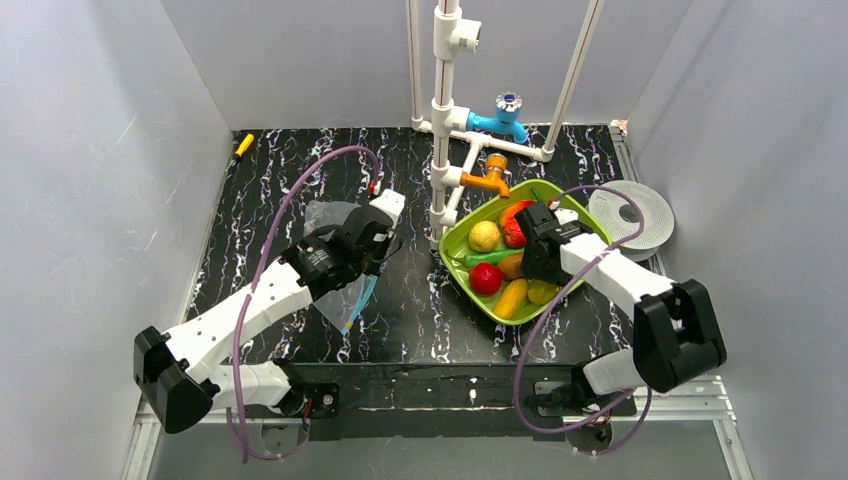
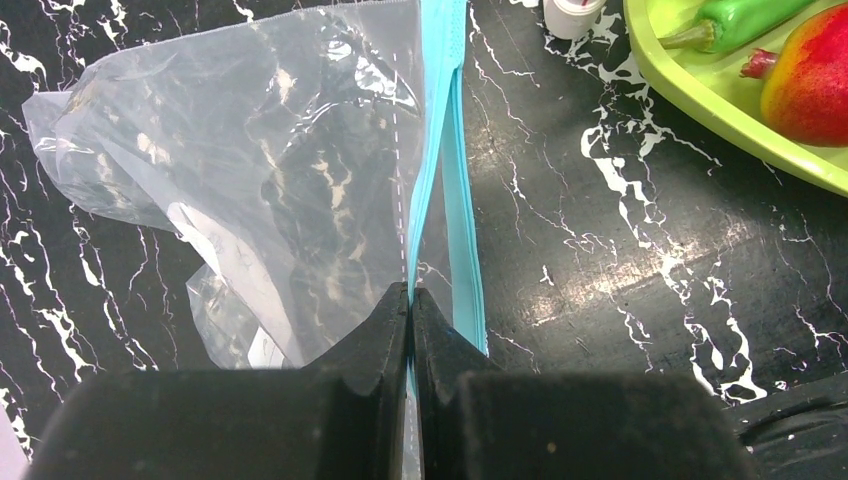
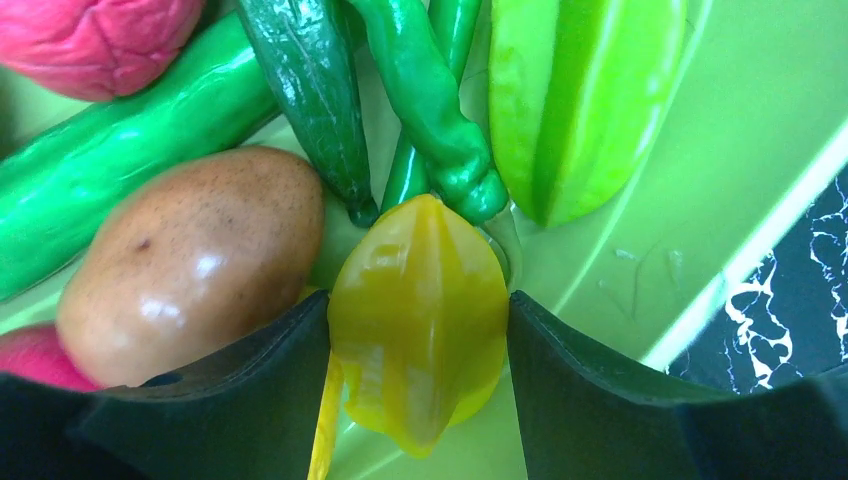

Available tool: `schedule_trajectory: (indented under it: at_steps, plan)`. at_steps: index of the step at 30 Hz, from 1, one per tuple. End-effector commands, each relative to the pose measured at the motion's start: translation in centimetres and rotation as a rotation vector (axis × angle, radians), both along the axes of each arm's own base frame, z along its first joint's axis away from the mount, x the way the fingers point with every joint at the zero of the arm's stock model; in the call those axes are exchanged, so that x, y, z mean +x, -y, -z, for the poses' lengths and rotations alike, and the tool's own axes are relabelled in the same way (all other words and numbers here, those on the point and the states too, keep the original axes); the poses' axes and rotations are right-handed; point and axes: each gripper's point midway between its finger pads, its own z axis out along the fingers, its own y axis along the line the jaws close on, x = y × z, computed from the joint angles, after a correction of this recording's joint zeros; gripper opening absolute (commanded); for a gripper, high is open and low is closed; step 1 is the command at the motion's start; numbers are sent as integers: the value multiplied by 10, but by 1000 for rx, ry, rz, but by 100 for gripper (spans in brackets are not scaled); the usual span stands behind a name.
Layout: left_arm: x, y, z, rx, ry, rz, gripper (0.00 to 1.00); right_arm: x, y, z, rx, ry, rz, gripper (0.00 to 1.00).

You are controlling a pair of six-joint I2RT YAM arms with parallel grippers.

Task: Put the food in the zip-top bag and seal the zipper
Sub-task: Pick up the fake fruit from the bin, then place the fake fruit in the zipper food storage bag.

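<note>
Nearest the left wrist camera, the left gripper (image 2: pixel 411 297) has its matt black fingers pressed flat together, pinching the mouth edge of the zip-top bag (image 2: pixel 270 170); the zipper (image 2: pixel 447 200), a thin ribbed light-blue strip, runs from the pinch toward twelve o'clock and is cut off by the frame, its two halves standing slightly apart; the clear, crinkled film billows toward ten o'clock, the black white-veined table (image 2: pixel 620 270) showing through it.

Close under the right wrist, the right gripper (image 3: pixel 418 303) sits inside the lime-green tray (image 3: pixel 700 150), its dark fingers closed against both flanks of a glossy, ridged yellow star fruit (image 3: pixel 420 345); whether the fruit is lifted I cannot tell. At nine o'clock of it lies a smooth, speckled brown potato (image 3: pixel 190 260); at twelve a knobbly green chilli (image 3: pixel 430 110); at eleven a dark, pebbled cucumber (image 3: pixel 310 100); at one a green star fruit (image 3: pixel 580 100); a red lumpy piece (image 3: pixel 100 40) at ten is cropped.

Overhead, the bag lies left of centre under the left arm, with no food visible inside it; the tray sits well apart at three o'clock of it, holding all the food; the right arm hides part of it, leaving a yellow round fruit (image 1: pixel 485 236), a red one (image 1: pixel 486 278) and an orange one (image 1: pixel 512 297) in view. Just beside the tray at two o'clock is a white ribbed disc (image 1: pixel 630 215); farther back stands a white pipe frame (image 1: pixel 442 110) carrying an orange tap (image 1: pixel 490 178) and a blue tap (image 1: pixel 505 113).
</note>
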Motion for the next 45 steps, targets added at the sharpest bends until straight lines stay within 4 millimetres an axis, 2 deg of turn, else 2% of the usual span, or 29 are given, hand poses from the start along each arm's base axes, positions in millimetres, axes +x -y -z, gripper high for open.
schedule_trajectory:
  at_steps: [1,8,13,17,20,26,29,33,35,39,42,44,45]
  plan:
    - [1,-1,2,2,3,-12,0,11,-6,-30,69,139,-22,44]
    - [1,0,2,-5,0,-12,0,12,-19,-64,188,287,-104,28]
    - [-1,3,0,-30,-8,-5,0,10,-48,-88,355,395,-243,21]
    - [-9,15,-2,-107,-58,2,0,2,-93,-122,595,489,-397,18]
    - [-24,24,-1,-161,-167,-19,0,-12,-133,-151,752,552,-524,18]
    - [-54,39,-16,-313,-316,-44,0,-60,-214,-203,978,602,-819,18]
    - [-63,44,-23,-361,-357,-40,0,-82,-242,-232,1108,624,-943,18]
    - [-70,59,-28,-430,-412,-15,0,-102,-260,-260,1211,642,-1050,18]
    - [-72,67,-28,-454,-438,-5,0,-110,-267,-266,1250,635,-1082,18]
    - [-73,86,-28,-509,-498,17,0,-124,-284,-258,1303,569,-1124,18]
    - [-77,91,-36,-556,-510,23,0,-121,-290,-222,1272,523,-1059,17]
    - [-76,88,-45,-591,-479,5,0,-106,-286,-194,1205,477,-922,15]
    - [-75,85,-50,-605,-456,-1,0,-101,-283,-187,1179,476,-883,14]
